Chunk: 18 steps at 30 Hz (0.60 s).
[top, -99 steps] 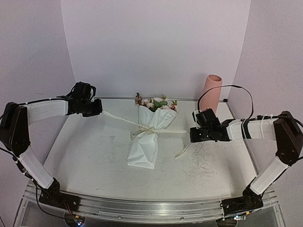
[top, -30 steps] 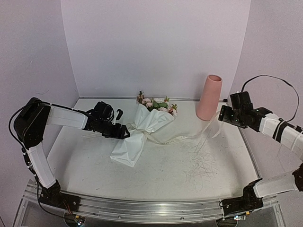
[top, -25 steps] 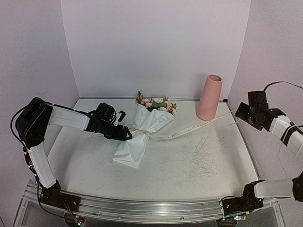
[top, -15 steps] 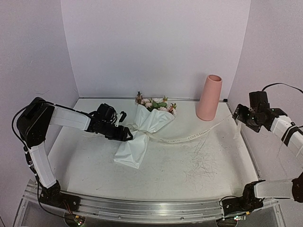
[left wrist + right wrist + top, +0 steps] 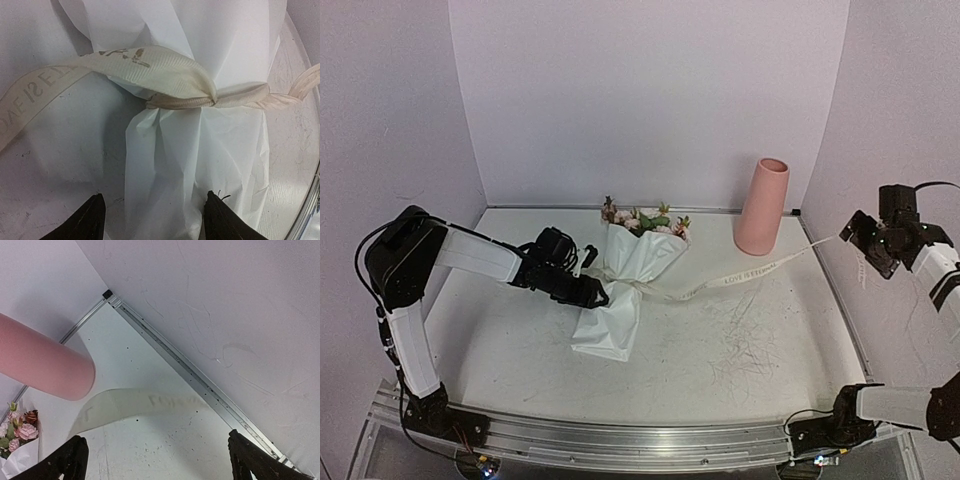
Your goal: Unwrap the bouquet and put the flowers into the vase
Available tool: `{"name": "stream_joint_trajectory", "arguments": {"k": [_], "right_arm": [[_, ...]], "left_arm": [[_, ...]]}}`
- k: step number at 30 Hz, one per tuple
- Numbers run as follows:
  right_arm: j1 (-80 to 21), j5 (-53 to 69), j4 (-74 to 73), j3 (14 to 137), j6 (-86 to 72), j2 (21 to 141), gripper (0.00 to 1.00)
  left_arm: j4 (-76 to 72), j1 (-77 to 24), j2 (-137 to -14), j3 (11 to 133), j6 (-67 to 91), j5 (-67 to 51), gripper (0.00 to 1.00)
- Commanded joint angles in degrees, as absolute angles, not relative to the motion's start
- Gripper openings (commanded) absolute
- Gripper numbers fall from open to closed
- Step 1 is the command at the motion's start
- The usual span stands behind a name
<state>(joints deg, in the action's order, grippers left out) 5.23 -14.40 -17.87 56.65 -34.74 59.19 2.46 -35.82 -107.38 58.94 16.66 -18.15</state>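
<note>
Left jaws are narrowing either side of the bouquet (image 5: 200, 165)'s paper, mid bench (image 5: 520, 350), knot (image 5: 210, 97) still tied. Right jaws just sprang wide after dragging the ribbon (image 5: 750, 268) past the vase (image 5: 761, 205), so that tail's loose. Untying isn't finished, I reckon.

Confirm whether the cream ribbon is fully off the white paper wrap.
No, the left wrist view shows the cream printed ribbon knotted tight around the waist of the crinkled white paper wrap.
</note>
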Motion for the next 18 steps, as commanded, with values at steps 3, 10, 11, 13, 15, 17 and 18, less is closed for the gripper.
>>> {"name": "stream_joint_trajectory", "arguments": {"k": [3,10,11,13,15,17,18], "right_arm": [[5.45,-13.53,-20.19,61.37,-36.42,55.47,0.98],[5.45,-15.67,-20.92,64.75,-36.02,52.33,0.98],[5.45,-13.58,-20.23,64.65,-34.77,52.3,0.98],[5.45,-5.88,-16.76,63.36,-30.85,52.74,0.97],[5.44,7.35,-12.67,60.89,-27.0,53.59,0.92],[5.39,16.15,-8.17,57.32,-25.69,54.52,0.82],[5.28,20.68,-5.74,55.48,-25.29,55.07,0.76]], "left_arm": [[2.72,-36.25,-109.28,60.33,17.31,-16.66,0.68],[2.72,-37.08,-109.81,60.53,17.53,-16.68,0.67],[2.63,-37.36,-109.7,60.64,17.39,-17.01,0.67],[2.53,-38.07,-109.39,60.99,17.23,-18.1,0.67],[2.49,-38.94,-109.04,61.43,17.43,-19.15,0.67],[2.45,-39.78,-108.57,61.73,17.72,-20.07,0.65],[2.46,-40.14,-108.22,61.75,17.91,-20.26,0.65]]}}
